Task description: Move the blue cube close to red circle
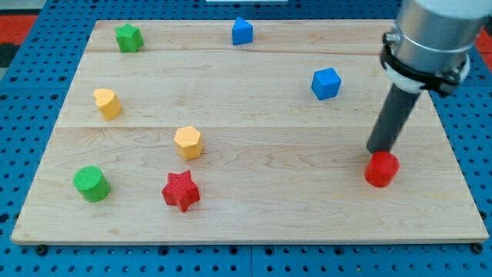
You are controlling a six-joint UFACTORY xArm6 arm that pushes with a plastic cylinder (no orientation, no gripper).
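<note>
The blue cube (326, 83) sits on the wooden board toward the view's upper right. The red circle, a short red cylinder (381, 169), lies at the view's lower right. My tip (378, 151) is the lower end of the dark rod and stands just above the red circle in the view, touching or nearly touching its top edge. The blue cube is up and to the left of the tip, well apart from it.
Another blue block, house-shaped (242, 31), lies at the top middle. A green star (129, 37) is at top left. A yellow block (108, 103) and a yellow hexagon (188, 142) lie left of centre. A green cylinder (91, 184) and a red star (181, 191) lie at bottom left.
</note>
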